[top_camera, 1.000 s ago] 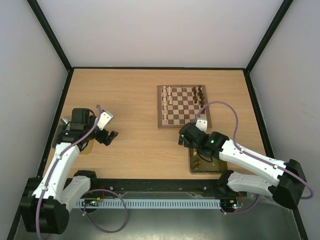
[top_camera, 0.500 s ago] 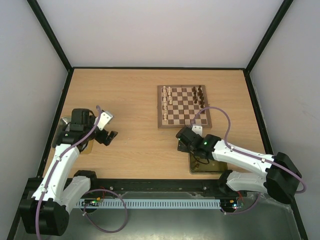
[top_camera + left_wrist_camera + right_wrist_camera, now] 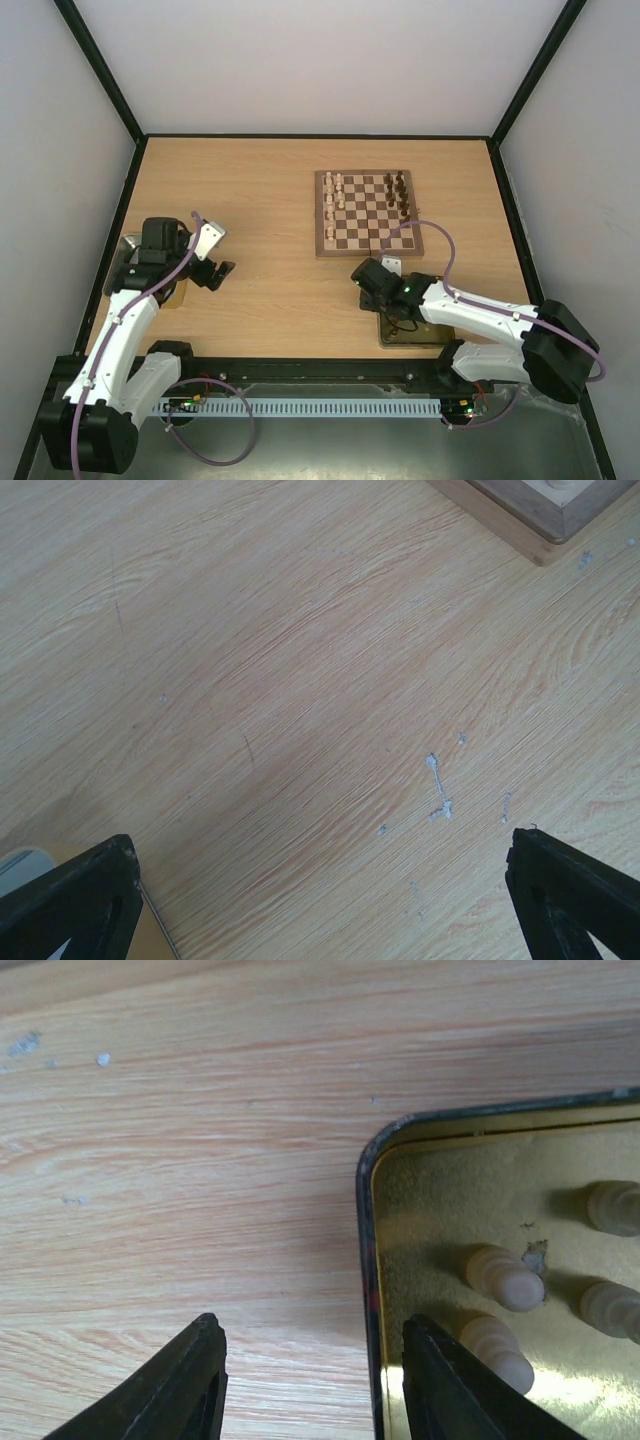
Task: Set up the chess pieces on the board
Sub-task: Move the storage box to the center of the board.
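The right gripper (image 3: 315, 1365) hangs low over a corner of the gold tin (image 3: 366, 1250). Its fingers are partly apart and hold nothing. 1 finger is over the table (image 3: 180, 1160) and the other is over the tin's floor, just beside the loose pale pieces (image 3: 503, 1278). 4 of these show in the wrist view. This straddling pose suggests the gripper is lining up to grip the tin by its wall.

The board (image 3: 345, 251) lies beyond the tin, near it but apart. It has set pale pieces (image 3: 334, 198) along its left side and dark pieces (image 3: 398, 190) on its right. The left gripper (image 3: 320, 845) hovers spread wide over bare table, probably parked out of the way.
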Tool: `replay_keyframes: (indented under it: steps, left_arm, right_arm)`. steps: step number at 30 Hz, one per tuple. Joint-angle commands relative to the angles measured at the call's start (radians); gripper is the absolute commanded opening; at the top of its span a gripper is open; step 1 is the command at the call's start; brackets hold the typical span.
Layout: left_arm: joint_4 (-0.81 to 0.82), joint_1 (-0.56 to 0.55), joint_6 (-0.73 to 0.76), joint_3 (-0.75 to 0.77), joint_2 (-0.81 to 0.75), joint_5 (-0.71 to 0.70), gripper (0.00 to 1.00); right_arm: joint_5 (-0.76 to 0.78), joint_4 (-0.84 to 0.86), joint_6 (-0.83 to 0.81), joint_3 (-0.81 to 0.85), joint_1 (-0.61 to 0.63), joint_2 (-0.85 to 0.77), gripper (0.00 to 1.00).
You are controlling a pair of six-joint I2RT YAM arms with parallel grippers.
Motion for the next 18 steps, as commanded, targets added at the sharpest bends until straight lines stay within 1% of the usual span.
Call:
replay_keyframes:
  steps: [1, 3, 9, 13, 18]
  left_arm:
    - [0.0, -0.006, -0.011, -0.012, -0.008, 0.0, 0.99]
    - [0.001, -0.006, -0.011, -0.012, -0.006, 0.001, 0.99]
    - [0.0, -0.006, -0.012, -0.01, -0.003, 0.002, 0.99]
    - [0.011, -0.007, -0.02, -0.01, 0.001, -0.001, 0.99]
    - [0.016, -0.012, -0.024, -0.01, 0.002, -0.006, 0.99]
  right_arm:
    - [-0.022, 0.01, 0.0, -0.03, 0.009, 0.005, 0.46]
    - [-0.033, 0.013, -0.002, -0.036, 0.009, 0.009, 0.45]
    - [-0.088, 0.043, 0.014, -0.017, 0.023, 0.018, 0.27]
    - [-0.091, 0.054, 0.05, 0.025, 0.09, 0.064, 0.26]
    - [-0.118, 0.118, 0.088, 0.069, 0.167, 0.15, 0.26]
